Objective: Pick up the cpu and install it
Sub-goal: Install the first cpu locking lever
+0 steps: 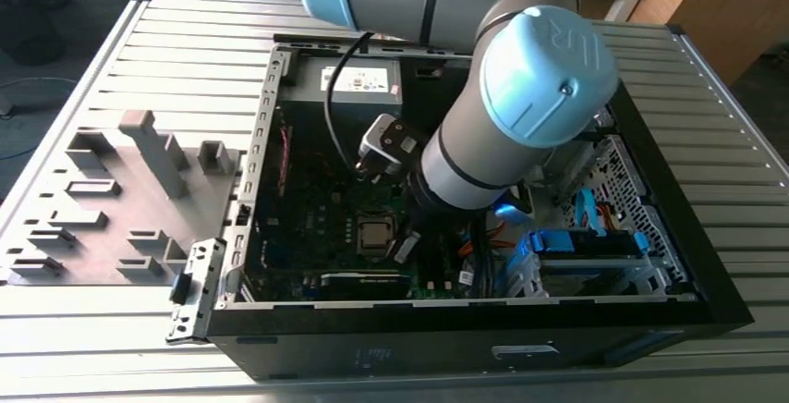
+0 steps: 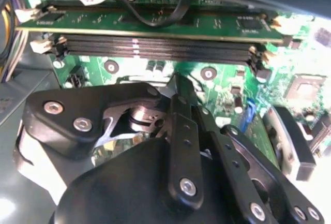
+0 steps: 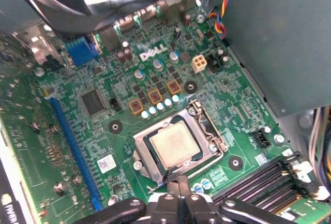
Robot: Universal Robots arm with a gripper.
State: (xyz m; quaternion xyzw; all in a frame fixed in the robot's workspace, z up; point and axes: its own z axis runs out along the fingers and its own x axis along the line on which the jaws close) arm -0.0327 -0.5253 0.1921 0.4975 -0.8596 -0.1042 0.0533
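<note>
Though socket-framed, square silvery cpu [image 3: 175, 146]

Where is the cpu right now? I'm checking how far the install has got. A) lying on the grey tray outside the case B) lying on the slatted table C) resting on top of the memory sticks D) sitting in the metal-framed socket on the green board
D: in the first wrist view the cpu sits inside the socket frame, with the tool just beside it.

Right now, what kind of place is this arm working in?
Probably a robotics lab or test bench for computer assembly. An open desktop computer case lies on a slatted metal table beside a grey fixture tray. Inside, the cpu sits in the motherboard socket, with the end effector just beside it.
</note>
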